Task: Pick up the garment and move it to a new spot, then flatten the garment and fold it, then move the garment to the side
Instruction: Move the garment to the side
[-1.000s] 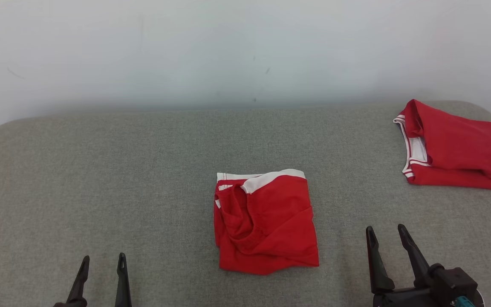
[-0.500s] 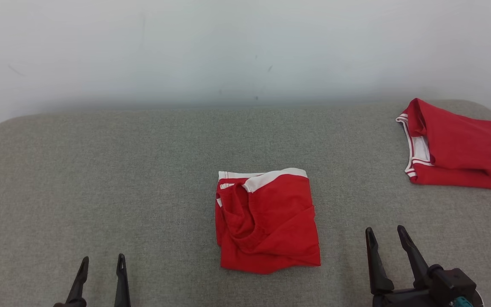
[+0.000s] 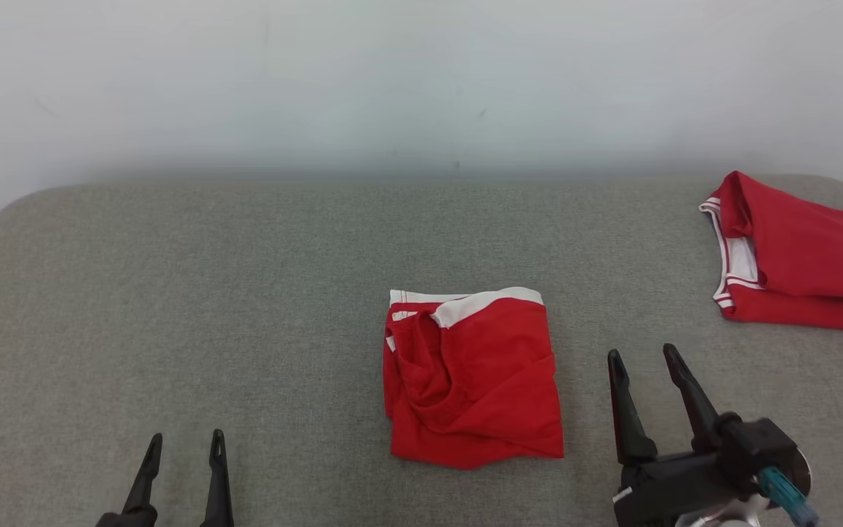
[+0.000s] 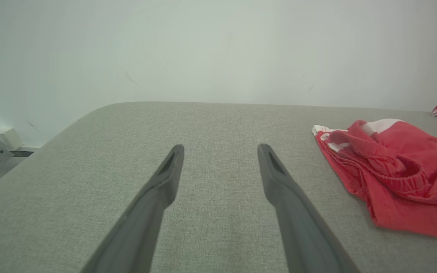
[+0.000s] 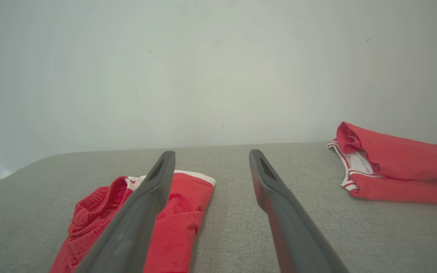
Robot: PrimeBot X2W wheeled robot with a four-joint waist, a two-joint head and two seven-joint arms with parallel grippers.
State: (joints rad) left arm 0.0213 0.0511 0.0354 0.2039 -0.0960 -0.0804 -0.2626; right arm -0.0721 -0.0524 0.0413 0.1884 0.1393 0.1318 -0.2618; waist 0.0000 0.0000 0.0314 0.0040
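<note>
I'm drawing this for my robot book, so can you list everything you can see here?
red shorts: one, red with white trim, folded, middle of the pad.
red top: one, red with white striped edging, folded, far right of the pad.
pad: one, grey fabric, under both clothes.
wall: one, white, behind the pad.
left gripper: one, dark, lower left, jaws open, holding nothing.
right gripper: one, dark, lower right, jaws open, holding nothing.

- garment (image 3: pixel 474 380): red with white trim along the far edge, folded into a rough square
- wrinkled, elastic band bunched on its left side
- lies flat, mid grey pad (image 3: pixel 246 307)
</note>
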